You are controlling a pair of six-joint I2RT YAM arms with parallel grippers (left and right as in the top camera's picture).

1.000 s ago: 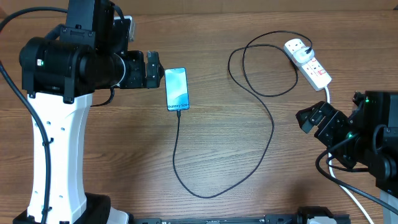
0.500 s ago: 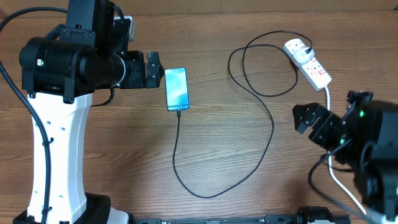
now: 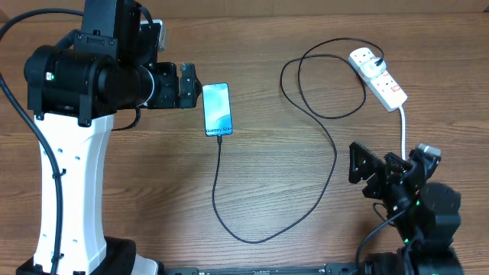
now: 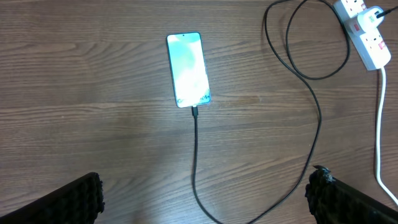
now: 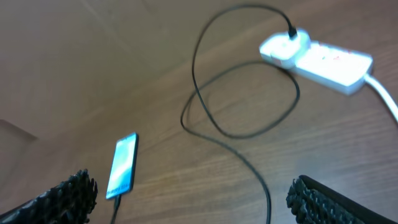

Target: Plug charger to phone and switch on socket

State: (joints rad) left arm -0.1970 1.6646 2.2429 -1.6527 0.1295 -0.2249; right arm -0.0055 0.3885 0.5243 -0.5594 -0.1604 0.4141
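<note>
Both prob open: L tool (image 3: 189, 86) high above table, R tool (image 3: 366, 174) well off socket (image 3: 379, 77).

**Where Things Lie on the Table**

Flat on the table (image 3: 275, 229), left of the middle: the phone (image 3: 217, 109). High above the table, left of the phone as seen from overhead: the left gripper (image 3: 189, 86). Plugged into the phone's near end: the tip of the charger (image 3: 334, 160). From there, toward the near edge, round to the right, then away in a loop. At the far right: the socket (image 3: 378, 77), with the charger's plug in its far end. From the socket's near end, toward the near right: the white cord (image 3: 403, 130). Just left of that cord, well right of the phone: the right gripper (image 3: 361, 172).
</note>
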